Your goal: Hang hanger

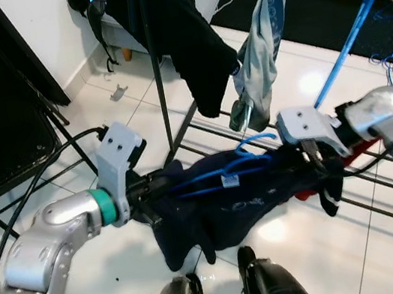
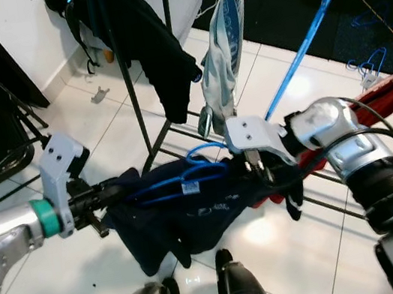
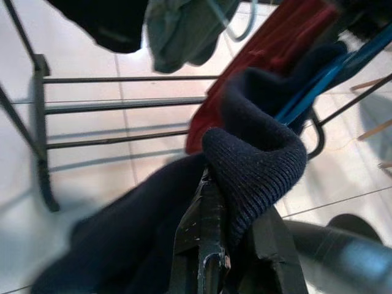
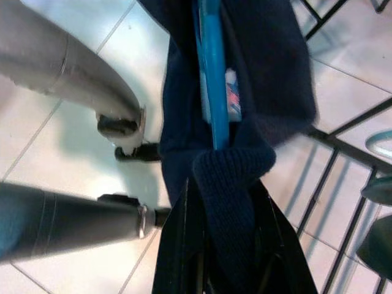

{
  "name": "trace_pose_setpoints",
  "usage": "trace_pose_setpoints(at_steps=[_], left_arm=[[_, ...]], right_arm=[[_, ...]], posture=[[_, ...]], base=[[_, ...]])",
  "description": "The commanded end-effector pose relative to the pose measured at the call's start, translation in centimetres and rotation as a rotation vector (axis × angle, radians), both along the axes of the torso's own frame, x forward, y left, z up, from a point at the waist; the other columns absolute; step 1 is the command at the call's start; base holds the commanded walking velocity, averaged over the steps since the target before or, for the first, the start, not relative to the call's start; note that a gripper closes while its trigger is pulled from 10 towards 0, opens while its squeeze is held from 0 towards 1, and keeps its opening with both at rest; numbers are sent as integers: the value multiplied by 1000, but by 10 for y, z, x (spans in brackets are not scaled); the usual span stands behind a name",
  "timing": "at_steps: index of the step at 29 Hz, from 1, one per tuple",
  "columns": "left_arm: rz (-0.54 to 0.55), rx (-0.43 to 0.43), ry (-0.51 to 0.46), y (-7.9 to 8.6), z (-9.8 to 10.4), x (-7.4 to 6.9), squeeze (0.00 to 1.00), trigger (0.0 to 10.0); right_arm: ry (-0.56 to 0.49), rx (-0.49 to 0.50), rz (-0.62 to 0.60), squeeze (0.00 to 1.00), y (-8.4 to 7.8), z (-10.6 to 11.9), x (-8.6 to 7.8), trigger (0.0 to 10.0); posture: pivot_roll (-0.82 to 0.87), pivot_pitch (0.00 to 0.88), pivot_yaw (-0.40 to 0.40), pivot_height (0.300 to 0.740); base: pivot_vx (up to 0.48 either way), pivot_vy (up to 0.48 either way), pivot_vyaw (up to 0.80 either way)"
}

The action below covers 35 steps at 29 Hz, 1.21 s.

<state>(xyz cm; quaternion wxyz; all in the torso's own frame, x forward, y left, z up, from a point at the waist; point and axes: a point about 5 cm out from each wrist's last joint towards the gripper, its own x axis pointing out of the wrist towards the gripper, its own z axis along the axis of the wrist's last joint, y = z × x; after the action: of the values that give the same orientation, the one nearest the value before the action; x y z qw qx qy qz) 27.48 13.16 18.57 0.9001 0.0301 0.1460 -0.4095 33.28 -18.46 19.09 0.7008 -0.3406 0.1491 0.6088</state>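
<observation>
- no text can be read anywhere.
- the small white tag (image 1: pixel 230 180) inside the dark blue sweater (image 1: pixel 223 211) collar bears marks too blurred to read.

We've got a navy sweater (image 1: pixel 222 203) on a blue hanger (image 1: pixel 220 171) stretched between our left gripper (image 1: pixel 144 194) and right gripper (image 1: pixel 313 161), each clamped on an end. Behind it a black garment (image 1: pixel 189 41) and a grey one (image 1: pixel 260 52) hang from the drying rack (image 1: pixel 178 131).

A blue plastic hanger (image 1: pixel 220 173) lies roughly level inside a dark navy knit garment (image 1: pixel 222 207) (white label at the collar), its hook curling up above the neckline, cloth sagging below.
</observation>
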Motion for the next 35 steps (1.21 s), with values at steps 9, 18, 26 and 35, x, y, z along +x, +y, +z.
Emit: trace_pose_setpoints(at_steps=[9, 18, 26, 35], left_arm=[[50, -70, 17, -17, 5, 2, 0, 10000], [140, -116, 32, -34, 7, 10, 0, 10000], [284, -192, 36, -47, 9, 20, 0, 10000], [385, -140, 18, -32, 2, 24, 0, 10000]], right_arm=[[108, 132, -33, 0, 17, -10, 0, 0], [216, 238, -127, 0, 30, -22, 2, 0], [388, 466, -373, 0, 40, -28, 10, 0], [436, 578, -566, 0, 32, -27, 21, 0]], posture=[[-59, 219, 84, 740], [-71, 215, 75, 740], [-78, 209, 68, 740], [-79, 206, 66, 740]], base=[[0, 0, 0], [0, 0, 0], [0, 0, 0], [0, 0, 0]])
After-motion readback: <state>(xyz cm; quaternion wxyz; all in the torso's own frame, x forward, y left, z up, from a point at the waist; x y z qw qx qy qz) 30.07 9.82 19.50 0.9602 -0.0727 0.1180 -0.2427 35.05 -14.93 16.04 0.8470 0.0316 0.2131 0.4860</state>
